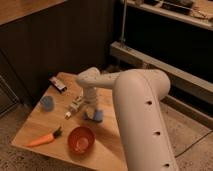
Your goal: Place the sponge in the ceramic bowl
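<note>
The blue sponge (98,116) lies flat on the wooden table (112,145), right of its middle. My gripper (90,113) hangs at the end of the white arm, straight down onto the sponge's left edge, and its tip is dark against the sponge. The red-orange ceramic bowl (81,139) stands upright near the table's front edge, a short way in front and to the left of the sponge. Nothing shows inside the bowl.
A carrot (44,139) lies left of the bowl near the front edge. A light-blue cup (47,103) stands at the left. A small white object (74,106) lies beside the gripper, and a dark packet (58,84) at the back left. The large arm covers the table's right side.
</note>
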Controlling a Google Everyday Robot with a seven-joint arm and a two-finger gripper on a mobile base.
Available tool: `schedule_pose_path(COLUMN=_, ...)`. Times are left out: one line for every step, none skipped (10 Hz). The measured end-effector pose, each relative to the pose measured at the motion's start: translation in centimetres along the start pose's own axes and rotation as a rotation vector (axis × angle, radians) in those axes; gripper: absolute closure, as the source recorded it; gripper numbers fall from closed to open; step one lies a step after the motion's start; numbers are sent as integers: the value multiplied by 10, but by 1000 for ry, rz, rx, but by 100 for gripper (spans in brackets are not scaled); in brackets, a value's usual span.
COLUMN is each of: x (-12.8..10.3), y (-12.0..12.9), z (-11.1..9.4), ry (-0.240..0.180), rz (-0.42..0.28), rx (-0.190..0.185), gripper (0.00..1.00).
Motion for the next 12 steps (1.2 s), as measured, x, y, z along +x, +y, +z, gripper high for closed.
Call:
schedule_pose_path(x=0, y=0, z=0, ry=3, rz=-1, rx=1, gripper=64)
schedule_pose_path(x=0, y=0, z=0, ry=5, rz=-2, rx=1, gripper=64)
schedule_pose_path(x=0, y=1, z=1, ry=6, rz=-3, rx=2, gripper=64)
schedule_pose_path(x=0, y=1, z=0, ry=6, rz=-3, rx=2, gripper=66)
schedule_pose_path(x=0, y=1, z=0, ry=5, rz=-3, rx=2, gripper=74)
schedule_pose_path(x=-1, y=0, z=-1, ry=3, rz=-2, rx=2, gripper=82)
schedule_pose_path(x=-1, y=0, z=-2, ry=1, rz=4, rx=-1, gripper=86)
schedule_pose_path(x=-2, y=0, z=-5, ry=-10, rz=23, rx=-5, gripper=86)
schedule_pose_path(x=-3, y=-1, z=-8, ry=-19, rz=38, rx=-6, gripper=86)
schedule_pose_path(x=-3, y=-3, z=-11, ry=-31, rz=56, rx=-6, gripper=86)
schedule_pose_path(x=-4, y=-6, z=-17, ry=-46, rz=78, rx=-4, gripper=86)
schedule_pose_path(x=-4, y=-9, z=-24, ry=-60, rz=96, rx=2, gripper=86)
